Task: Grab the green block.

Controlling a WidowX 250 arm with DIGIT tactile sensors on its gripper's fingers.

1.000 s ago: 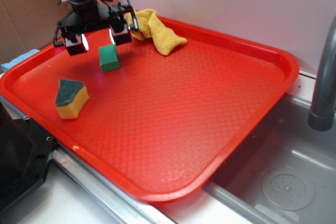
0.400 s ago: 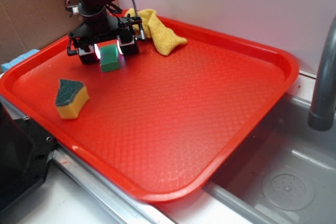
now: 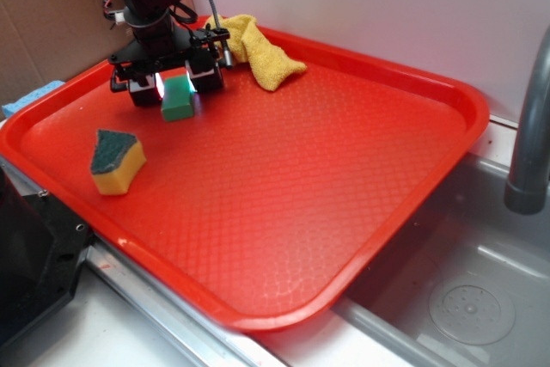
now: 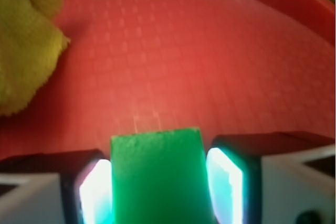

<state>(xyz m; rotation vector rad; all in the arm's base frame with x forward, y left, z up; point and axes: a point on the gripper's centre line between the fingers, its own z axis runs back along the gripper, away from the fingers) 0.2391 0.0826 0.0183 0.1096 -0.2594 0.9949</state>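
One black robot gripper (image 3: pixel 174 85) clamped on small bright-green rectangular block (image 4: pixel 157 177). Pads (image 4: pixel 224 182) flush against both sides, on textured red plastic tray (image 3: pixel 344 178).

Over in the upper left of the exterior view the black arm reaches down from the top edge, wrist pointing nearly straight at the surface, cables looping off its back. The gripper (image 3: pixel 177 85) sits low, its two fingers (image 3: pixel 143 85) standing either side of the green block (image 3: pixel 178 97). In the wrist view the pale pads (image 4: pixel 226 182) glow at the lower edge, pressed close against both flanks of the block (image 4: pixel 157 177), with almost no gap showing on either side.
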